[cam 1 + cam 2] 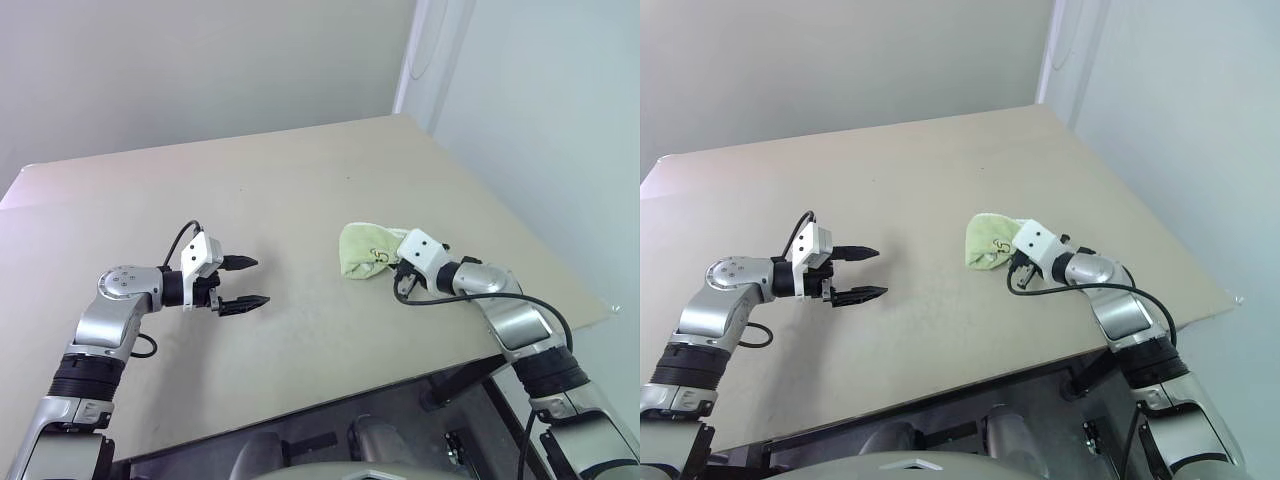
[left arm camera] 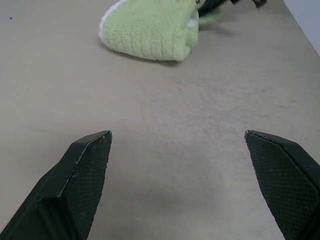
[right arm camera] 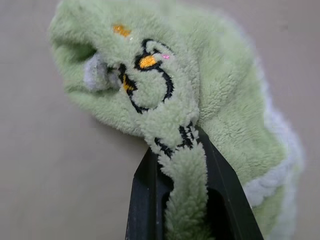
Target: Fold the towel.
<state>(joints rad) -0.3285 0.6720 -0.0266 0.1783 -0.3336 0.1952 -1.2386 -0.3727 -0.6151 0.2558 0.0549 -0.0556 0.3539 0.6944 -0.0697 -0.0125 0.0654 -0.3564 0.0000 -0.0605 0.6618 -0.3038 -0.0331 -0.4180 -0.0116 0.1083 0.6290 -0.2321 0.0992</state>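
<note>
**Soft towel bunched, pinched by one ridge**

The towel lies crumpled on the bench, toward its right side. The right gripper has its fingers closed on a raised fold of terry beside the dark embroidery. The left gripper hangs well apart, fingers wide open and empty. The cloth looks light, limp and plush: it will likely sag and drag rather than hold shape. A white-stitched edge or corner seems the better hold than mid-cloth.
</note>
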